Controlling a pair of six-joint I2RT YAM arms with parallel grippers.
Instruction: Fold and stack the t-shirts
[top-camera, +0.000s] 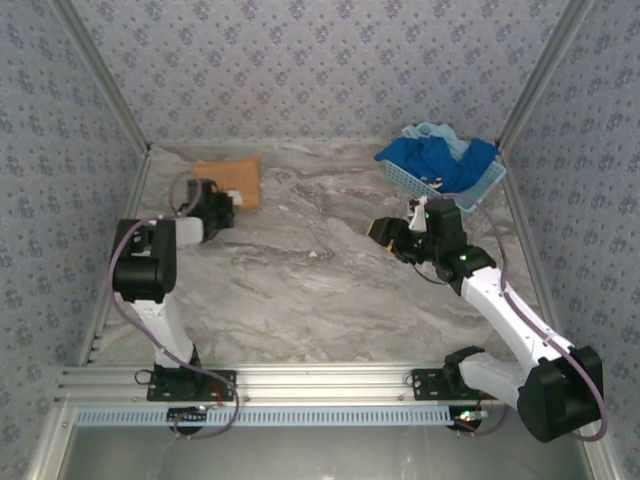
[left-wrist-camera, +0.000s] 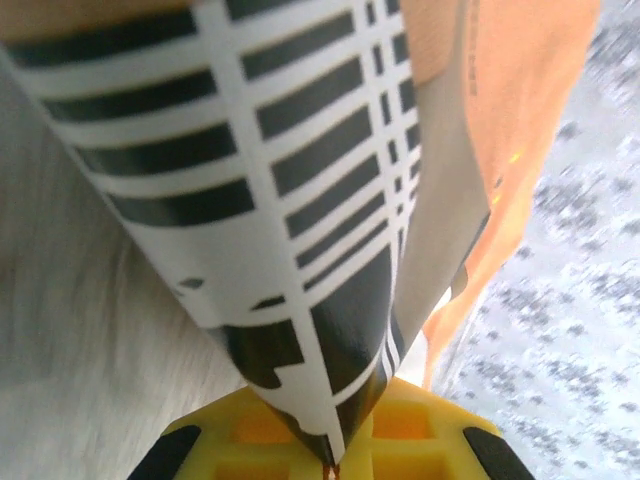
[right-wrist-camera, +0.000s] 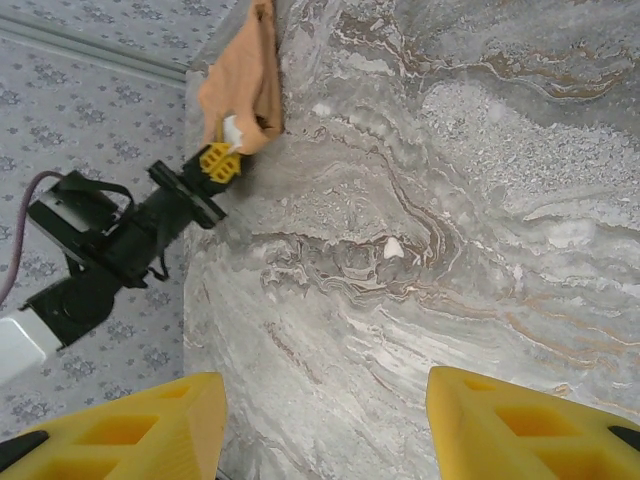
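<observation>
The right pincer (top-camera: 385, 232) hangs over the grey table (top-camera: 300, 290). Its two yellow fingers (right-wrist-camera: 150, 430) are wide apart, with nothing between them. Just past it, on its right, sits a light blue basket (top-camera: 472, 190). A blue t-shirt (top-camera: 430, 157) and a pale aqua t-shirt (top-camera: 432, 130) are heaped in it. The left pincer (top-camera: 228, 210) is clenched tight on a white label with black stripes (left-wrist-camera: 300, 200). The label is at the near edge of the orange t-shirt (top-camera: 235, 178), which lies flat just beyond the pincer's tips.

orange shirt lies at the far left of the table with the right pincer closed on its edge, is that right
No. The pincer closed on the edge of the orange shirt is the left pincer, not the right; the right wrist view shows it. The shirt does lie at the far left of the table.
</observation>
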